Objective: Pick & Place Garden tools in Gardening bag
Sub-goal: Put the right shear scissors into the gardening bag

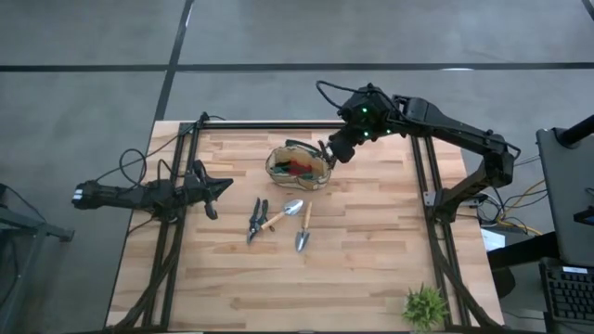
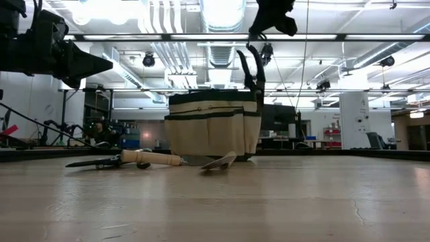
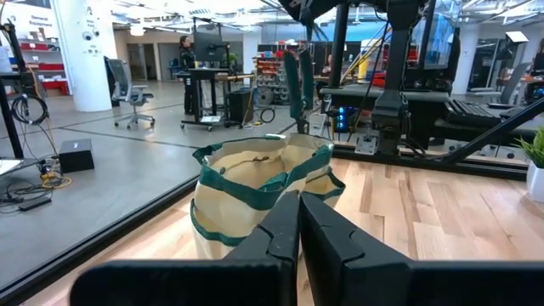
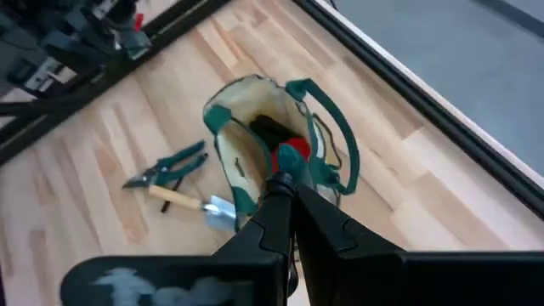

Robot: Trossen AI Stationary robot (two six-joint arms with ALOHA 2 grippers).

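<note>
Wooden table (image 1: 371, 278), right gripper (image 1: 327, 151) clenched above gardening bag (image 1: 299, 168), left gripper (image 1: 221, 188) clenched, empty.

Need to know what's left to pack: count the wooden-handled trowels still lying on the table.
2. One trowel lies just right of the shears, its blade toward the gardening bag. The other trowel lies right of it, blade pointing away from the bag. Any inside the bag would be hidden.
</note>
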